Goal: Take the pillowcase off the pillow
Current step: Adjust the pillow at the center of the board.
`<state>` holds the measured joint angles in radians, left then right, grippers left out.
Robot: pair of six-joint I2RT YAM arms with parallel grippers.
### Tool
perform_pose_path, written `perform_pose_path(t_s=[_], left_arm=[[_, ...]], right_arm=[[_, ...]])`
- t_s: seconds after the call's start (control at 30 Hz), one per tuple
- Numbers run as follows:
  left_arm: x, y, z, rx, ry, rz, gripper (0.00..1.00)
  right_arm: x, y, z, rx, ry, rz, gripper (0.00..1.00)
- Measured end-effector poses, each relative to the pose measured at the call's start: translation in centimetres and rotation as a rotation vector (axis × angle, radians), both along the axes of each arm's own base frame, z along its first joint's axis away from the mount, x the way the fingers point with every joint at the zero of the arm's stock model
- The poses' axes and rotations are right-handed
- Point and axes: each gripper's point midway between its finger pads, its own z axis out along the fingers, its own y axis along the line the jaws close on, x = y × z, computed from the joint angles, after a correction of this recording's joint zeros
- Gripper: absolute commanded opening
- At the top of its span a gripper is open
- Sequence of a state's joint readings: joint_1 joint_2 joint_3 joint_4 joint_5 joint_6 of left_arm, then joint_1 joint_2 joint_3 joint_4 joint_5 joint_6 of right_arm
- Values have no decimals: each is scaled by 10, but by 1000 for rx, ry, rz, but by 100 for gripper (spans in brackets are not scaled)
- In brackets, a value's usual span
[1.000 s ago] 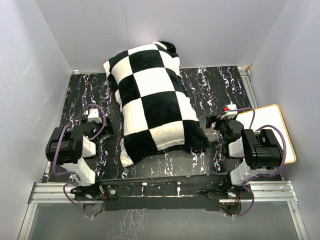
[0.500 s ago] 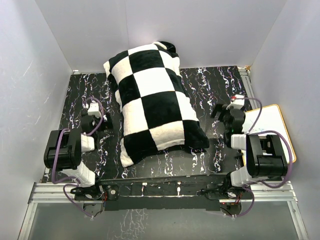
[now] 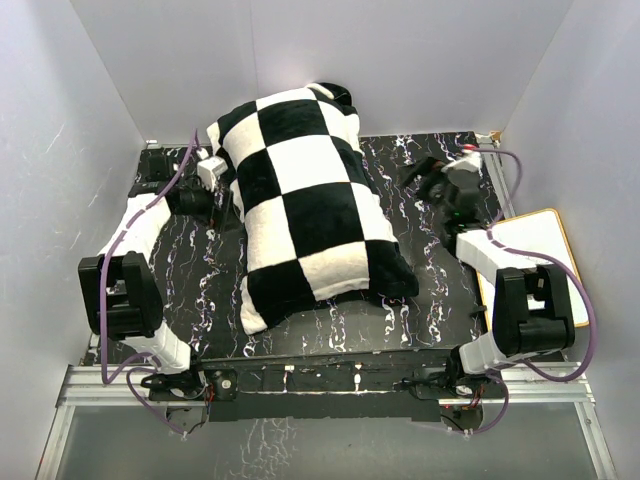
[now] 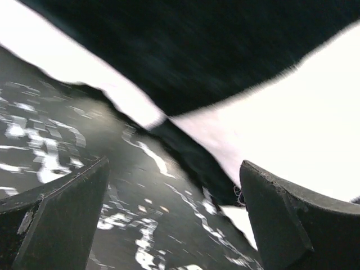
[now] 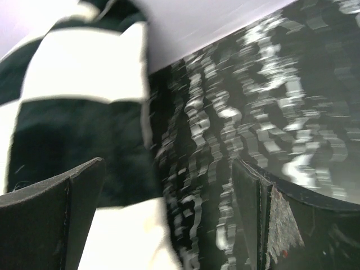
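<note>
The black-and-white checkered pillowcase (image 3: 305, 215) lies stuffed and diagonal on the black marbled table (image 3: 400, 320). The off-white pillow is hidden inside it. My left gripper (image 3: 226, 198) is open at the pillowcase's far left edge. In the left wrist view (image 4: 174, 219) the checkered fabric (image 4: 225, 67) fills the space just ahead of the jaws, which hold nothing. My right gripper (image 3: 415, 178) is open over the table, right of the pillowcase and apart from it. In the right wrist view (image 5: 163, 219) the pillowcase (image 5: 73, 112) is ahead on the left.
A white board with an orange rim (image 3: 545, 260) lies off the table's right side. Pale walls close in on the left, back and right. A metal rail (image 3: 320, 385) runs along the front by the arm bases.
Both arms have reached away from the near edge toward the back. The left gripper has come up to the pillowcase's far left edge; the right has moved to the far right. The pillowcase has not moved.
</note>
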<state>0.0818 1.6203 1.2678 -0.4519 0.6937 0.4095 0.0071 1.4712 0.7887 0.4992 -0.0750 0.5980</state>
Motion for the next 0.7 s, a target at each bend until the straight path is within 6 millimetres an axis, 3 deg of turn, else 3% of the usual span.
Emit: perform_pose_path(t_s=[0.13, 0.27, 0.4, 0.57, 0.7], left_arm=[[-54, -24, -18, -66, 171, -144, 97], [-94, -41, -38, -86, 278, -244, 97], [-124, -54, -47, -111, 338, -333, 97], [-149, -63, -58, -102, 358, -393, 97], [-146, -59, -60, -38, 312, -343, 97]], right_arm=[[-10, 88, 6, -72, 12, 248, 98], [-34, 141, -4, -162, 35, 397, 98], [-58, 163, -5, -238, 33, 446, 98], [-80, 163, -1, -281, 31, 471, 95], [-91, 166, -16, -303, 76, 493, 90]])
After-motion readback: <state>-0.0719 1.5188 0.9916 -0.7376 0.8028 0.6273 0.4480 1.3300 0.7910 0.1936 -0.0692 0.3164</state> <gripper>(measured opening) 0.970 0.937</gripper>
